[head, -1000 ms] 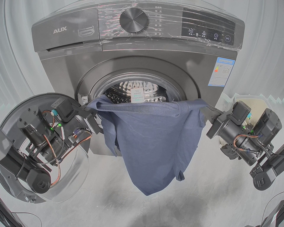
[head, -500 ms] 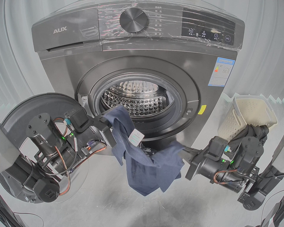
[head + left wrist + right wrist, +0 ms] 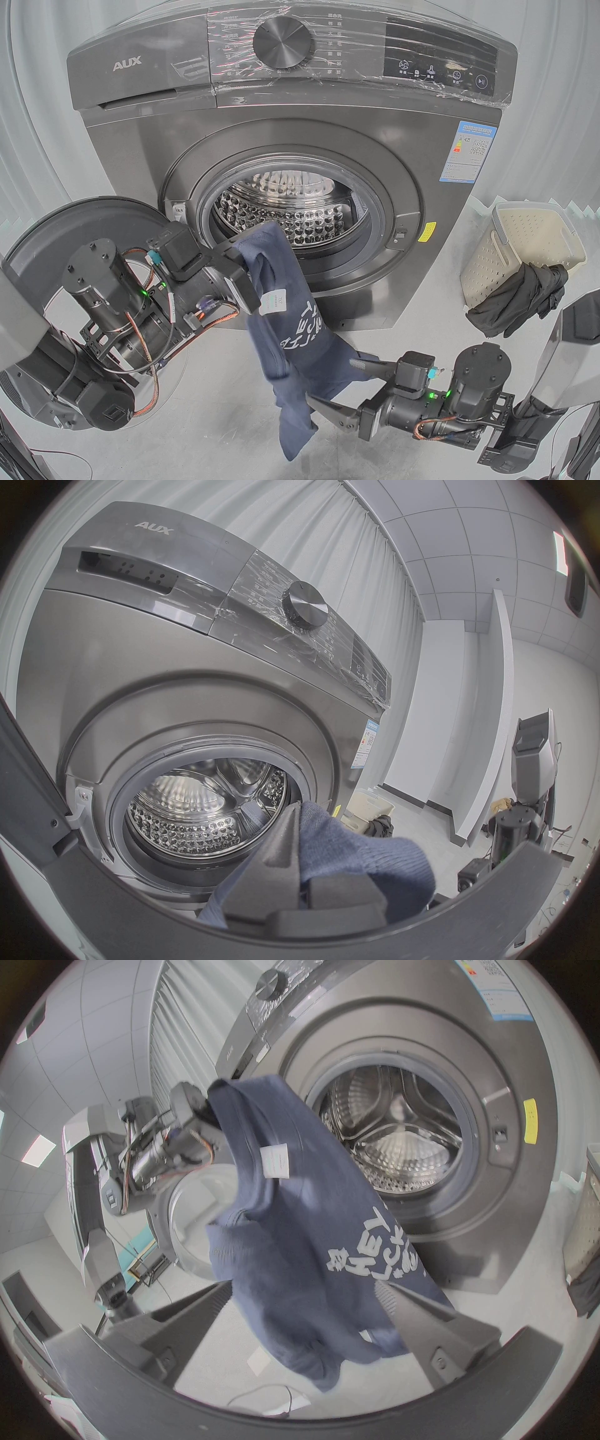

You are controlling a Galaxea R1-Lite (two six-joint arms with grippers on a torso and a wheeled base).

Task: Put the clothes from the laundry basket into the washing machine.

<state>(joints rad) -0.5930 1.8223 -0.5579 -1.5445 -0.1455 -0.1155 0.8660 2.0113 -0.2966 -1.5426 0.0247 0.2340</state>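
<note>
By my reading the task is barely getting underway. The drum (image 3: 284, 209) of the washing machine (image 3: 281, 125) is holding no clothing that I can make out, the door (image 3: 87, 228) is standing wide open, and one blue shirt (image 3: 294, 331) is hanging in the air, not yet inside. A dark garment (image 3: 519, 300) is hanging out of the laundry basket (image 3: 531, 240), well apart from both sets of jaws and off beyond the right ones. Whether more is lying inside the basket I cannot tell.

The left gripper (image 3: 244, 259) is pinching the shirt's top edge, its jaws closed tight on a bunch of cloth. The drum opening is sitting just beyond and slightly above them, and the shirt is draping down from them toward the floor. The left arm is coming in from the door side, wrist angled up at the opening.

The right gripper (image 3: 331, 381) is sitting low over the floor, its arm lying across toward the shirt's lower half. Its jaws are spread wide and gripping nothing. The shirt's hanging tail is lying in the gap between them, and one jaw may be brushing a fold, though I cannot tell for certain.
</note>
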